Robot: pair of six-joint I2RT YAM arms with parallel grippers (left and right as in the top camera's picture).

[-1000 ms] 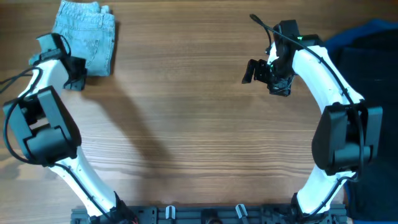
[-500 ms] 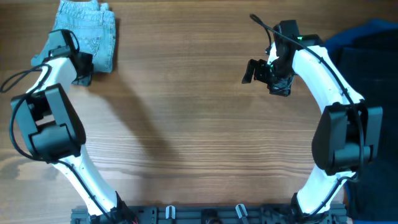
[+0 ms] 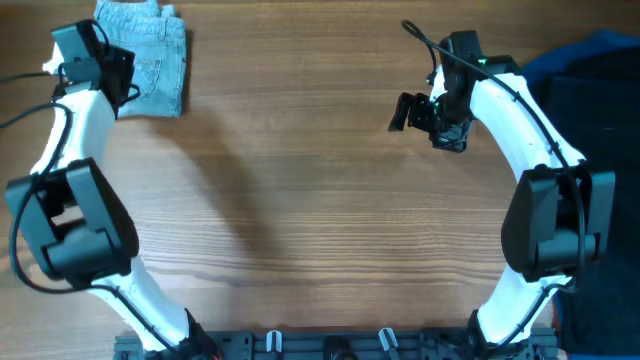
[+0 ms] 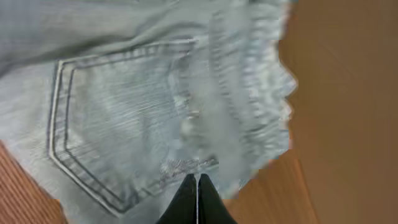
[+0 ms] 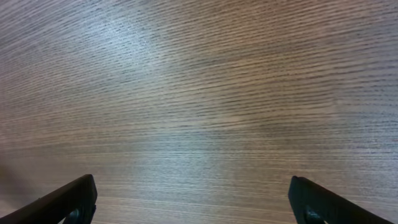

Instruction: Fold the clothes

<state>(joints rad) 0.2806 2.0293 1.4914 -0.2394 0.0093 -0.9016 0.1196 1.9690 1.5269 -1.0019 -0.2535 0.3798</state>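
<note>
The denim shorts (image 3: 148, 50) lie as a compact folded packet in the upper left corner of the overhead frame, flat on the desk (image 3: 300, 200). That placement suggests they are finished and parked out of the working area. The left hand (image 4: 198, 199) hangs at the packet's left side with its two fingers pressed fully together. In the left wrist view the tips sit just over the denim beside a stitched back pocket (image 4: 118, 130), and no cloth shows pinched between them. Closed like that, it looks suited to nudging or patting the fold rather than lifting it.

The right hand (image 3: 415, 112) hovers over bare wood in the upper right of centre, spread wide and holding nothing. Its wrist view shows only wood grain between the two finger ends. That open stance likely readies it for the pile of black and dark-blue fabric (image 3: 600, 70), which spills in from the right edge of the frame just beyond the right arm.

The whole middle of the desk is free, giving ample room to drag a garment in and spread it. The tight spots are the margins. The shorts sit near the top edge with their crumpled end toward it, and the unfolded pile overruns the right border, so its full extent cannot be told.
</note>
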